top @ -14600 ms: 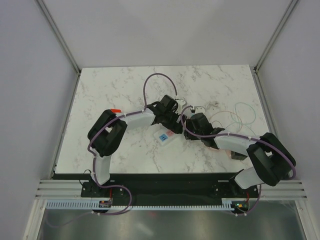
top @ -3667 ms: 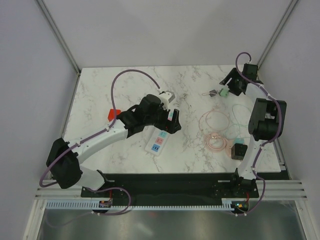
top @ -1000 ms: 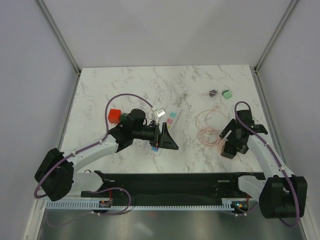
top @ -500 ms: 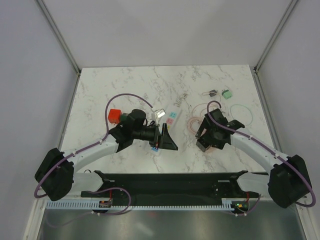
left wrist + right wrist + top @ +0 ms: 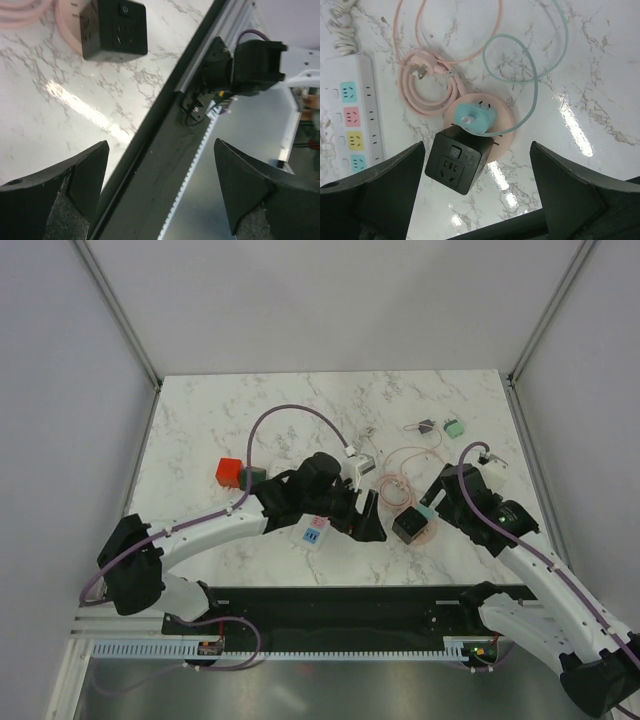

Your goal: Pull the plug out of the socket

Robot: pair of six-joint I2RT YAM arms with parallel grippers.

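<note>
The socket (image 5: 314,531) lies left of centre on the worktop (image 5: 200,420), its far end hidden under the left arm. Its small square labels (image 5: 353,129) run teal, pink, yellow and blue, each with an outlet pictogram and no legible words. To its right, a black outlet cube (image 5: 460,162) shows a power-symbol button, with a teal adapter (image 5: 476,120) at its far side and a pink cable (image 5: 430,87) coiled beside it. The worktop is white marble, grey-veined and glaring, between pale grey walls, with a black rail (image 5: 150,170) along its near edge. The left hand (image 5: 366,520), fingers apart and empty, hangs just right of the socket's near end. The right hand (image 5: 477,145), likewise apart, hovers over the cube, with the socket to its left.
</note>
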